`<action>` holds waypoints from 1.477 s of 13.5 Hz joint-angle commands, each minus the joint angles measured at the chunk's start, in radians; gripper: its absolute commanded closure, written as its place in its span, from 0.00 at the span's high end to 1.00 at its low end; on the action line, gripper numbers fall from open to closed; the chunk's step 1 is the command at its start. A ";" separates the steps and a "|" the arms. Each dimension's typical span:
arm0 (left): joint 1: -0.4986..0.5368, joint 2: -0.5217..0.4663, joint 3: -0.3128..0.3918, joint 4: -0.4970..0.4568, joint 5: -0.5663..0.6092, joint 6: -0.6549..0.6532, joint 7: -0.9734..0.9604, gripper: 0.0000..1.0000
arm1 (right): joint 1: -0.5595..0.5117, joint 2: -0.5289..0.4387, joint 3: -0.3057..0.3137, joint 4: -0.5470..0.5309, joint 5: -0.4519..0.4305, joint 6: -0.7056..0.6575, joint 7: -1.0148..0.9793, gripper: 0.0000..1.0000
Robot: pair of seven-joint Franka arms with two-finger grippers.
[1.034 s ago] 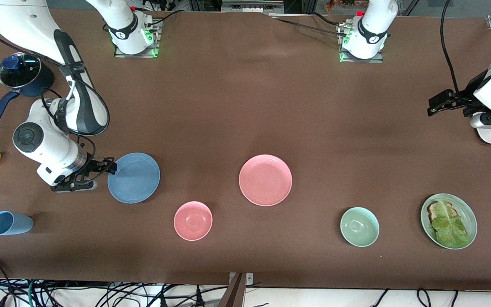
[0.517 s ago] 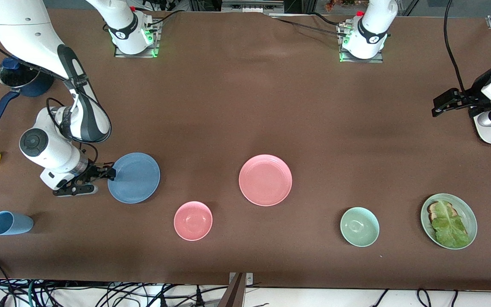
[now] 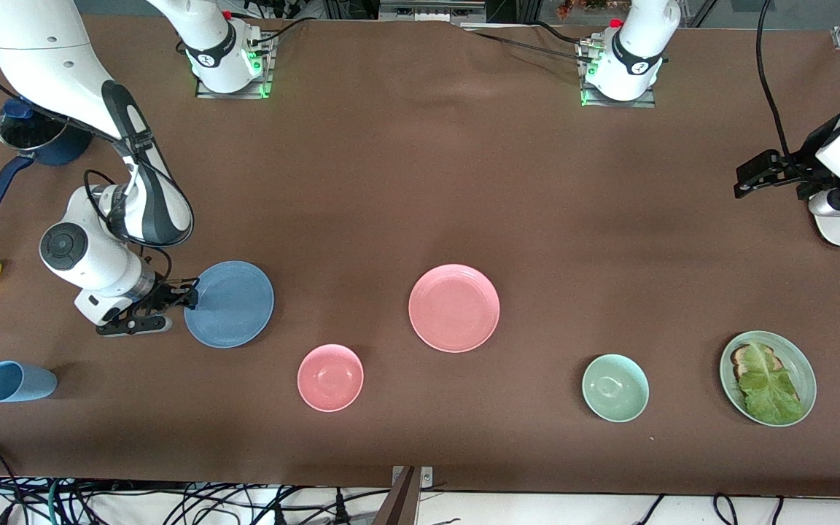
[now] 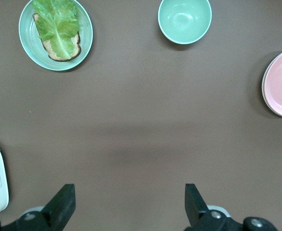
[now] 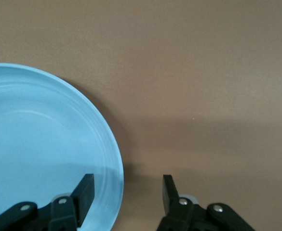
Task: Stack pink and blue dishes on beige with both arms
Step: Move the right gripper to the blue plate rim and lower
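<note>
Front view, item one: my right gripper (image 3: 172, 306) sits low at the rim of the flat round blue plate (image 3: 229, 304), at the right arm's end of the table. Its jaws straddle the plate's edge with a gap left, nothing gripped yet. I judge this the opening step, seizing the blue plate.

Item two: the flat round pink plate (image 3: 453, 308) lies mid-table, well apart from the blue one. Nearer the camera sits a small deep pink bowl (image 3: 330, 377).

Item three: my left gripper (image 3: 747, 178) hangs over bare brown tabletop (image 3: 420, 182) at the left arm's end, waiting. No beige plate shows anywhere, so I cannot say where the stack goes.

Left wrist view: the left gripper's fingers (image 4: 63, 204) stand wide, empty. It also shows the pale green bowl (image 4: 184, 19), the green plate with bread and lettuce (image 4: 55, 32), and an edge of the pink plate.

Right wrist view: only here do I see one finger (image 5: 85, 190) over the blue plate's rim and the other off it, above the table. Next I must close firmly, then lift level.
</note>
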 commanded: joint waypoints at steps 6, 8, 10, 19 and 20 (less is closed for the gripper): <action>0.003 0.020 0.000 0.027 -0.002 -0.021 0.021 1.00 | -0.009 0.013 0.013 -0.002 0.034 0.018 -0.020 0.51; 0.000 0.020 -0.001 0.027 -0.002 -0.021 0.021 1.00 | -0.009 0.013 0.015 -0.002 0.035 0.017 -0.020 0.42; 0.002 0.020 -0.001 0.028 0.000 -0.021 0.021 1.00 | -0.009 0.013 0.015 -0.002 0.035 0.017 -0.020 0.35; -0.003 0.020 -0.001 0.028 0.000 -0.021 0.021 1.00 | -0.009 0.013 0.015 -0.005 0.035 0.012 -0.019 0.10; -0.003 0.018 -0.001 0.028 0.000 -0.021 0.021 1.00 | -0.009 0.015 0.015 -0.005 0.035 0.012 -0.019 0.07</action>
